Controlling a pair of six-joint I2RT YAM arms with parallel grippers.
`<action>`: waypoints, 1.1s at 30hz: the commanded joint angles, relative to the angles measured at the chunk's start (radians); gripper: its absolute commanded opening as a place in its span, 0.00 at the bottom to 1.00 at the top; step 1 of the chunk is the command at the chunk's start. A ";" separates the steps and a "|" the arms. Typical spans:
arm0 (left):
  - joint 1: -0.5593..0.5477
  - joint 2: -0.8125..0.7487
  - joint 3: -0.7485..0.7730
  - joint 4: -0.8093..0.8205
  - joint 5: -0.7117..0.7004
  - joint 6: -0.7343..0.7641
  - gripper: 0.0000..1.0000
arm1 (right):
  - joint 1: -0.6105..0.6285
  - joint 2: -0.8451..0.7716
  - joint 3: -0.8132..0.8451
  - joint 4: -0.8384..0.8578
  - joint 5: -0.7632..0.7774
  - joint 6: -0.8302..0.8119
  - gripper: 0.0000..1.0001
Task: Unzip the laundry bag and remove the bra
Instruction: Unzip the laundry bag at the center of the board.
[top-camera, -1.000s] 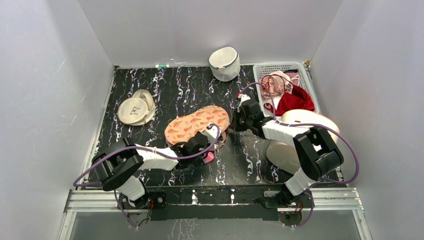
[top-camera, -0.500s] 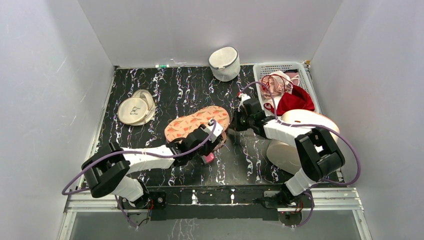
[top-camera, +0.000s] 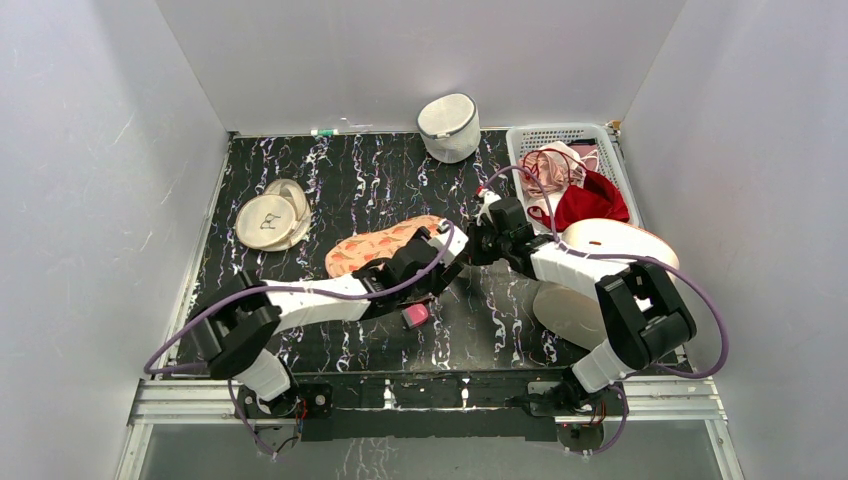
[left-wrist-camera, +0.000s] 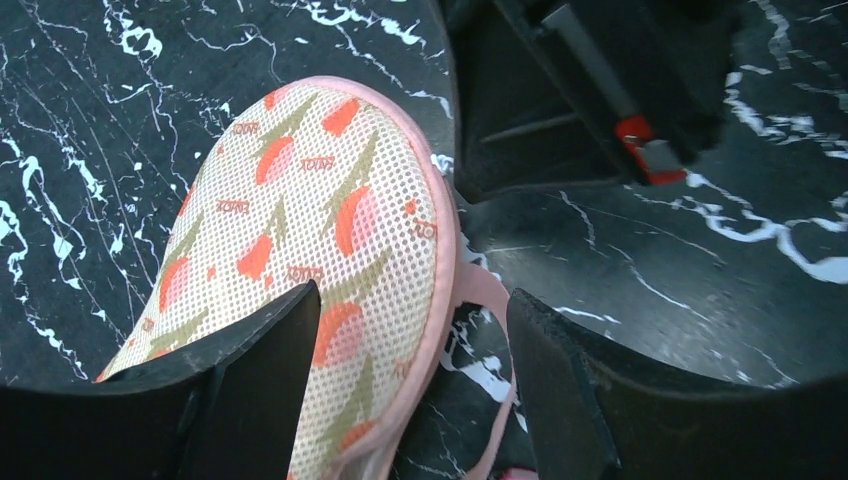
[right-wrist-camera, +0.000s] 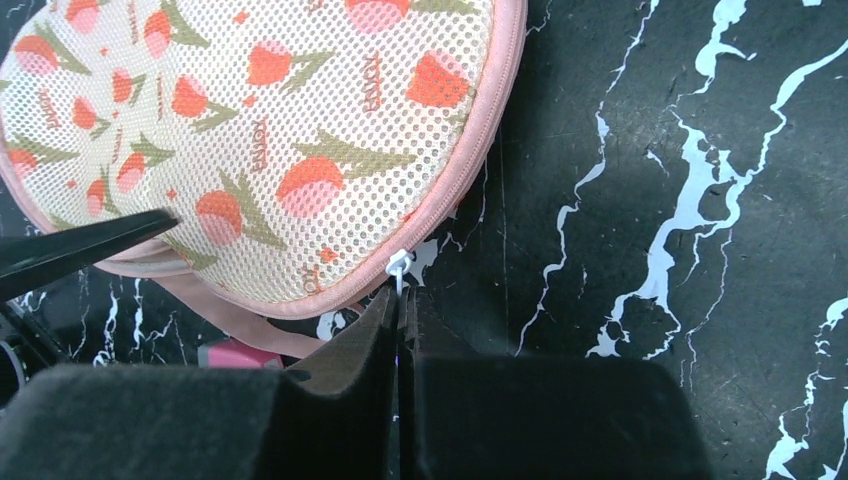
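The laundry bag (top-camera: 372, 250) lies flat mid-table, peach mesh with red-orange print (left-wrist-camera: 300, 220), zipped along its pink edge (right-wrist-camera: 250, 130). My left gripper (top-camera: 441, 252) hovers over its right end, open (left-wrist-camera: 410, 350); the bag's rim and loop strap (left-wrist-camera: 490, 300) lie between the fingers without being pinched. My right gripper (top-camera: 472, 243) is shut on the small white zip pull (right-wrist-camera: 400, 262) at the bag's edge (right-wrist-camera: 402, 300). The bra lies at the right, partly behind my right arm.
A white mesh cylinder bag (top-camera: 448, 125) stands at the back. A cream round pouch (top-camera: 270, 220) lies left. A white basket (top-camera: 605, 135) at the right holds a dark red garment (top-camera: 590, 200) and pale clothes. A small pink tag (top-camera: 415, 316) lies near the front.
My left gripper opened and reached up and right, over the bag's right end. The right gripper stayed shut on the zip pull.
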 joint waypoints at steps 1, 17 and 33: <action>-0.004 0.088 0.062 0.051 -0.093 0.064 0.66 | 0.003 -0.055 -0.005 0.049 -0.025 0.017 0.00; 0.000 0.230 0.092 0.121 -0.134 0.070 0.53 | 0.006 -0.059 -0.025 0.064 -0.039 0.011 0.00; 0.020 0.171 -0.009 0.124 -0.124 0.094 0.00 | -0.005 -0.041 0.002 0.029 0.052 -0.026 0.00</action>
